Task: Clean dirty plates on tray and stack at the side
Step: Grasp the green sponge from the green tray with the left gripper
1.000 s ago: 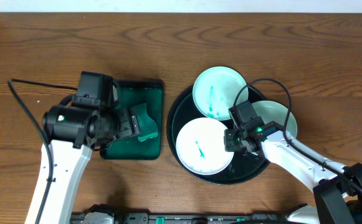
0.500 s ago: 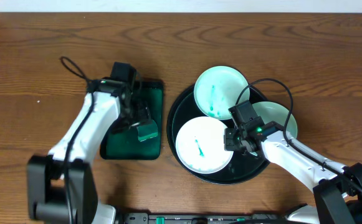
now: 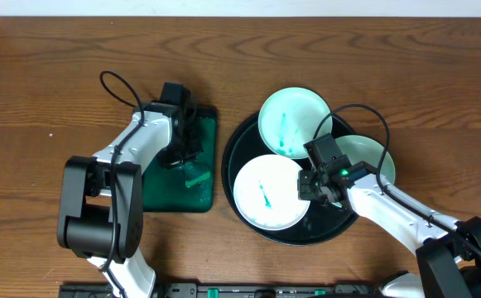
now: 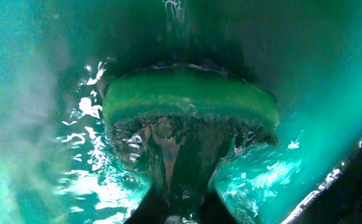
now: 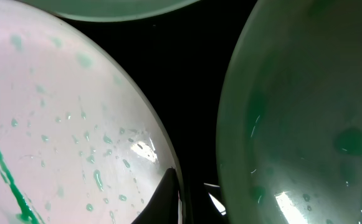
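Three plates lie on the round black tray: a white one with a green streak at the front left, a teal-smeared one at the back, and a pale green one at the right. My right gripper is shut on the white plate's right rim. In the right wrist view a dark finger lies on the rim of that white plate, beside the pale green plate. My left gripper reaches down into the wet green tray and is shut on a green sponge.
The small rectangular dark green tray sits left of the black tray and holds wet green liquid. A black cable loops off the left arm. Bare wooden table surrounds both trays.
My left arm swung right and lowered into the green tray, and its gripper closed on the sponge. The right arm and the plates have not moved.
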{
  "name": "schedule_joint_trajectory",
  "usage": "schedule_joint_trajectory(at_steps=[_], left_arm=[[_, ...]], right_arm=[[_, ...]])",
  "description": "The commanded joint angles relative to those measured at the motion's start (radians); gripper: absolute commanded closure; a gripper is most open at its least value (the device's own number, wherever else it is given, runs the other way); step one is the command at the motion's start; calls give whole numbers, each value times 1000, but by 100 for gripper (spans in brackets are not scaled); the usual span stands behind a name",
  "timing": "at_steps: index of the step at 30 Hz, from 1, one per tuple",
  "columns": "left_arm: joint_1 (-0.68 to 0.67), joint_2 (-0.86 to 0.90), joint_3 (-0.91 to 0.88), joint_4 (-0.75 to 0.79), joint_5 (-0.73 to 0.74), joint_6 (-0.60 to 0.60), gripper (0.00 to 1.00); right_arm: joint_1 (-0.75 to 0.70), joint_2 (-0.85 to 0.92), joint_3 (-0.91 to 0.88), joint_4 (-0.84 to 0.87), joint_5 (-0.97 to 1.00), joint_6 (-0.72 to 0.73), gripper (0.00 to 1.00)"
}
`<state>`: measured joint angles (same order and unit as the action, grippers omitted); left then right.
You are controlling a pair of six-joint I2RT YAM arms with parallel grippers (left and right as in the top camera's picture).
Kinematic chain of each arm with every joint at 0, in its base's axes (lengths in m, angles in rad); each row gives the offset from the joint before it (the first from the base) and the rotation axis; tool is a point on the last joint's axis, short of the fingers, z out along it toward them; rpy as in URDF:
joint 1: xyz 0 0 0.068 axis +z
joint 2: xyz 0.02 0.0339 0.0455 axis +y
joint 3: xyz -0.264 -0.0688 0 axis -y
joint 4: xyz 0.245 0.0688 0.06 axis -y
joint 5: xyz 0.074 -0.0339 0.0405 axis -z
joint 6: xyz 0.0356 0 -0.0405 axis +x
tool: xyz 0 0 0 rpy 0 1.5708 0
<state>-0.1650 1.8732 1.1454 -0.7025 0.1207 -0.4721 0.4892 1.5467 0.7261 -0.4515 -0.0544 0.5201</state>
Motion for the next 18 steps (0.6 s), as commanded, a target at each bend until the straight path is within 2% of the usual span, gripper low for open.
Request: schedule_joint_trajectory(at_steps=[1, 5, 8, 11, 13, 18], left_arm=[[-3, 43, -8, -34, -17, -1, 93], [0, -53, 34, -113, -19, 32, 93], [1, -144, 35, -157, -72, 47, 93], [1, -161, 31, -195, -132, 79, 93], [1, -151, 0, -178, -168, 78, 93], [1, -132, -168, 0, -175, 79, 93]], right_arm=[[-3, 16, -8, 2, 80, 33, 99], [-3, 16, -8, 2, 80, 33, 99], [-3, 16, -8, 2, 80, 33, 99], [-3, 16, -8, 3, 80, 33, 98], [-3, 16, -8, 3, 80, 33, 98], [-3, 16, -8, 3, 80, 33, 98]])
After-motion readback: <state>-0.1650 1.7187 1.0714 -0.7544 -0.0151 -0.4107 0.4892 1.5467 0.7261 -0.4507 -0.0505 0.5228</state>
